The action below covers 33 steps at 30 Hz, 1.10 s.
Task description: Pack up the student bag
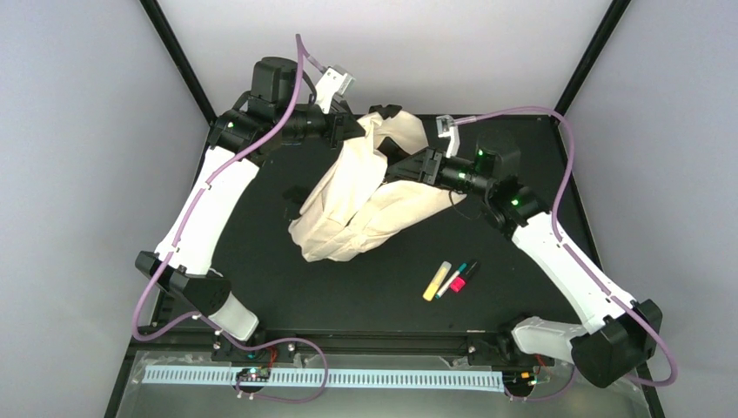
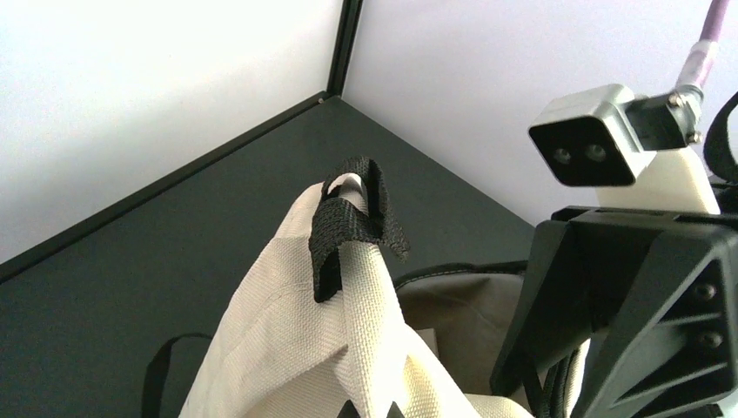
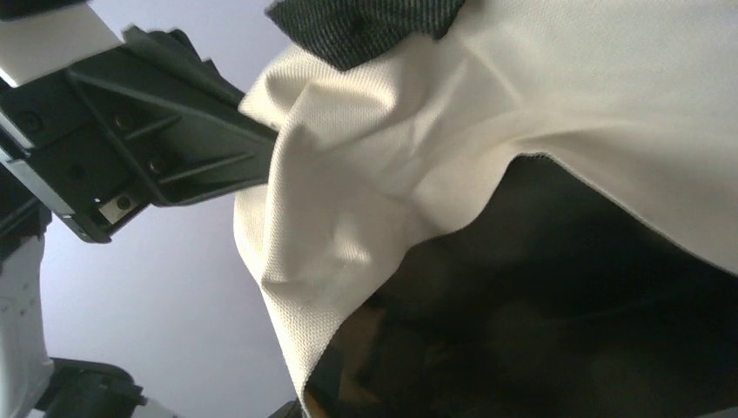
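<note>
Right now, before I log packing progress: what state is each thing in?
Bag: top held up, bottom slumped on table, mouth open.
Left gripper: shut on bag's top.
Right gripper: at bag's opening; grip unclear.
Highlighter: lying on table, outside bag.
Markers: two, lying beside highlighter, unpacked.

Black table (image 1: 365, 300) under the cream student bag (image 1: 348, 218), loose markers (image 1: 438, 279) nearby.
</note>
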Tool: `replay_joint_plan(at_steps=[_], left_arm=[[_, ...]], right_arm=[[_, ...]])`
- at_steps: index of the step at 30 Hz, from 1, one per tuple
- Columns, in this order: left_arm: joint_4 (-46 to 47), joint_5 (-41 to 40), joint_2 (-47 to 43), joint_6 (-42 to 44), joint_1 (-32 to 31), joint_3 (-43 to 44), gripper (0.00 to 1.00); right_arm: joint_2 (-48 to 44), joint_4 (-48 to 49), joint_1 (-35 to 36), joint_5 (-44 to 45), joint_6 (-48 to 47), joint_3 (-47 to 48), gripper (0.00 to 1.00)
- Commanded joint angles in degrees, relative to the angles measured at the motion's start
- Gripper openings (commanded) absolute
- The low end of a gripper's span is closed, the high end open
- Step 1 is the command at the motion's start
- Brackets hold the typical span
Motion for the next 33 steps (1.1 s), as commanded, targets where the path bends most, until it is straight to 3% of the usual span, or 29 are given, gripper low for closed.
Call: replay_joint_plan(at_steps=[1,2,4,10,12,16,23,25,28,33], left_arm=[[7.32,1.80,-1.30,-1.29,0.23,1.55,0.02],[7.34,1.64,-1.39,-1.33,0.21,1.55,0.02],[7.34,1.60,-1.47,-1.20,0.22,1.63,0.02],[7.20,1.08,-1.32,-1.27,0.21,1.63,0.02],[7.36,1.16,-1.31,-1.25,0.21,1.59,0.02],[7.55,1.23,-1.18,-1.45,0.21,1.57,0.02],[7.47,0.84,-1.78,-2.77,0.79,0.94,0.02],[7.60,0.74,-1.82,-4.21,1.50,1.02,0.02],[7.79,1.61,-1.84,-5.42,2.26,1.02,0.02],[7.39,1.34,-2.81,-5.47,2.40,0.50,0.02]], right_arm=[[0.85,2.14,1.10,-2.90,1.35,1.01,0.33],[0.56,2.02,1.10,-2.47,1.18,0.77,0.27],[0.27,2.18,1.10,-2.77,1.46,0.52,0.25],[-1.29,2.07,1.10,-3.35,2.83,-0.08,0.25],[-1.85,0.18,1.06,-3.12,1.63,-0.03,0.31],[-3.31,-12.13,1.19,3.44,-10.23,4.42,0.35],[-6.64,-22.00,4.09,8.10,-23.56,7.84,0.34],[-7.96,-19.90,8.26,8.56,-23.26,5.38,0.34],[-9.74,-9.18,14.55,8.80,-18.62,-3.28,0.34],[-11.19,1.35,15.49,16.53,-13.24,-11.35,0.30]])
